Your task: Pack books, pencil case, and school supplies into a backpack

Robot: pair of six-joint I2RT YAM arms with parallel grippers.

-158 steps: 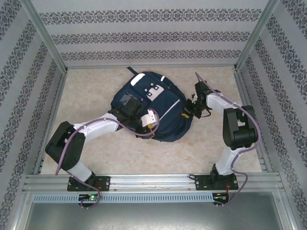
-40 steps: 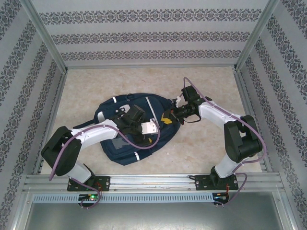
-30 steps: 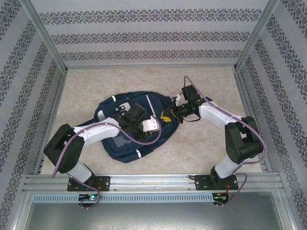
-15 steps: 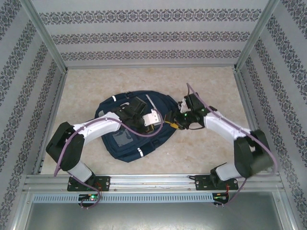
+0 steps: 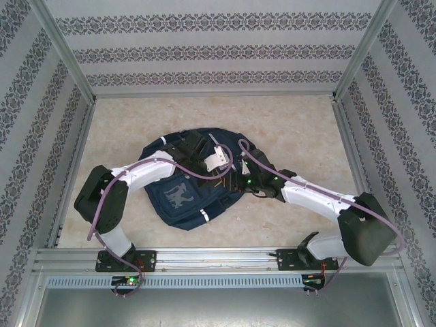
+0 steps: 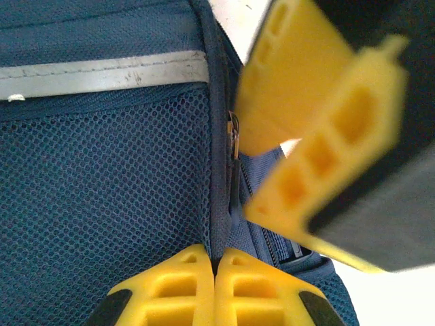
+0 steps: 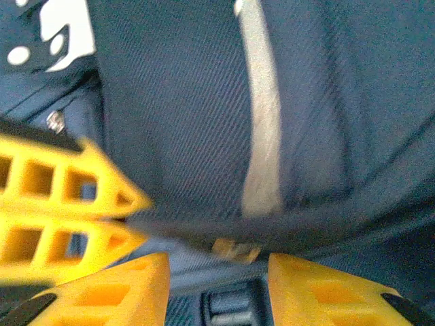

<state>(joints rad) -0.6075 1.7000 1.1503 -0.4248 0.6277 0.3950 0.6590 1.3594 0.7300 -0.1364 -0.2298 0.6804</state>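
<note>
The dark navy backpack point(image 5: 178, 194) lies flat in the middle of the table, its white stripe point(image 7: 262, 122) and mesh panel point(image 6: 102, 197) seen close up. At its right edge my left gripper point(image 5: 231, 176) is shut on a fabric seam beside the zipper, the tips point(image 6: 216, 261) pressed together on the ridge. Facing it, my right gripper point(image 5: 246, 184) stands open, its jaws point(image 7: 217, 266) on either side of a small brass zipper pull point(image 7: 234, 248) without touching it. Books, pencil case and school supplies are out of view.
Patterned walls and aluminium frame posts point(image 5: 65, 61) enclose the table. Bare marble-look tabletop point(image 5: 306, 129) stretches to the right and behind the backpack. Both arms cross low over the backpack's near right side, their fingers almost touching.
The right arm has swung down and toward the backpack's right edge, and its jaws have opened. The left gripper stayed shut and shifted right, dragging the backpack fabric along.
</note>
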